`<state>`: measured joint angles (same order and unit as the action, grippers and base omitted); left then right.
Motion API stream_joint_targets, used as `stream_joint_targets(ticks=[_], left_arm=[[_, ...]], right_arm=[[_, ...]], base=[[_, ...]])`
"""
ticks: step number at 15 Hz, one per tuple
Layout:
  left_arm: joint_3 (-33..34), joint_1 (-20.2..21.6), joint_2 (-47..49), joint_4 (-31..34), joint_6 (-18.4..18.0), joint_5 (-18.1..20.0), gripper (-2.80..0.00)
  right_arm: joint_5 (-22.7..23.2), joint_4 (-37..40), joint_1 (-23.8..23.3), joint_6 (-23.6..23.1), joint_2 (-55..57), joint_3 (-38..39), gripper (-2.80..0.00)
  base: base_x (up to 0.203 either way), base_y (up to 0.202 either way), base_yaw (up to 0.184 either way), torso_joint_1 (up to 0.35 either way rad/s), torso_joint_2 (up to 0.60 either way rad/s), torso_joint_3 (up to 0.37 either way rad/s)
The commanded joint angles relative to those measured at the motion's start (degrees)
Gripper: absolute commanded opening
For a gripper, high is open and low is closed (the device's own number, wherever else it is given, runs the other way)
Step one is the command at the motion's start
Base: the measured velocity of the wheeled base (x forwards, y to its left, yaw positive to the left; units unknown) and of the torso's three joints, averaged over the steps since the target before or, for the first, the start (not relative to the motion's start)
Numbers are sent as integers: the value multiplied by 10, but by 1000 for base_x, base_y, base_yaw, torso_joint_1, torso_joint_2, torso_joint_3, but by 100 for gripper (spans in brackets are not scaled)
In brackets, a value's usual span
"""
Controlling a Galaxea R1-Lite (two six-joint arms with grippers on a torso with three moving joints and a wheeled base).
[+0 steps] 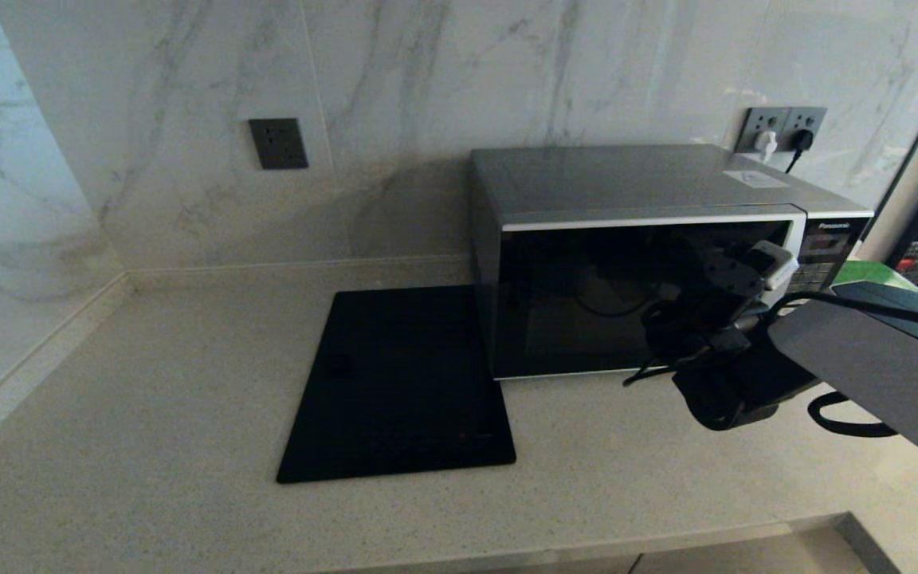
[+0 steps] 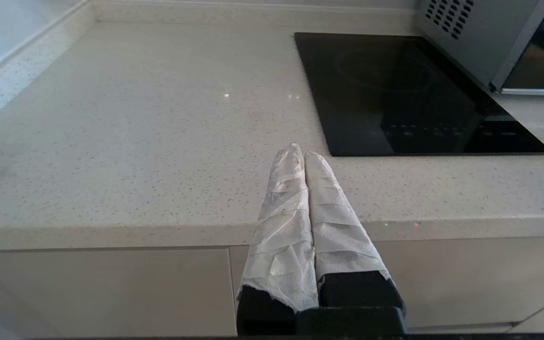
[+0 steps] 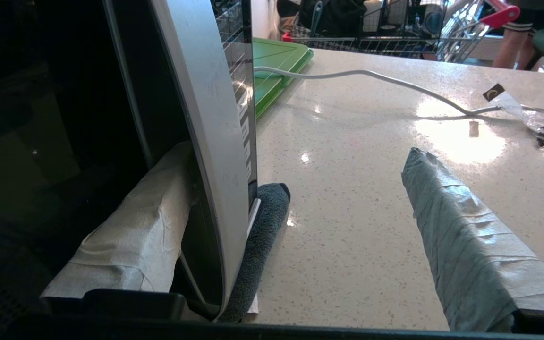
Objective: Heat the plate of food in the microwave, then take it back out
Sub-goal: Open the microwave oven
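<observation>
The silver-grey microwave [image 1: 634, 183] stands at the back right of the counter, and its dark glass door [image 1: 578, 295] looks closed. My right gripper [image 1: 746, 275] is at the door's right edge and open. In the right wrist view the curved silver handle [image 3: 206, 141] runs between the fingers. One taped finger [image 3: 144, 226] is tucked behind it against the glass, while the other finger [image 3: 461, 236] stands far off over the counter. The plate of food is out of view. My left gripper [image 2: 304, 152] is shut and empty, hovering at the counter's front edge.
A flat black cooktop [image 1: 403, 383] lies left of the microwave. A green tray [image 3: 276, 61] sits right of the microwave, a white cable [image 3: 371, 75] crosses the counter, and a dark rolled cloth [image 3: 262, 222] lies under the microwave's front corner. Wall sockets [image 1: 782, 127] are behind it.
</observation>
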<state>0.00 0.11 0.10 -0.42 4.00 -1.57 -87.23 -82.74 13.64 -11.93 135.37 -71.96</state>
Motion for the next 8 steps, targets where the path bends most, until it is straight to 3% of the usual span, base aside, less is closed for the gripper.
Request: stream_joint_targets(ticks=[1, 2, 3, 8], left_arm=[[0, 0, 0, 0, 0, 0, -280], [0, 0, 0, 0, 0, -1, -280], [0, 0, 0, 0, 0, 0, -280], [0, 0, 0, 0, 0, -1, -280]], right_arm=[[-4, -3, 0, -2, 2, -1, 0], [-4, -4, 0, -2, 2, -1, 0], [-4, -4, 0, -2, 2, 1, -280], [-4, -8, 2, -1, 2, 0, -280]], base=[[0, 0, 0, 0, 0, 0], [0, 0, 0, 0, 0, 0], [0, 0, 0, 0, 0, 0], [0, 0, 0, 0, 0, 0]])
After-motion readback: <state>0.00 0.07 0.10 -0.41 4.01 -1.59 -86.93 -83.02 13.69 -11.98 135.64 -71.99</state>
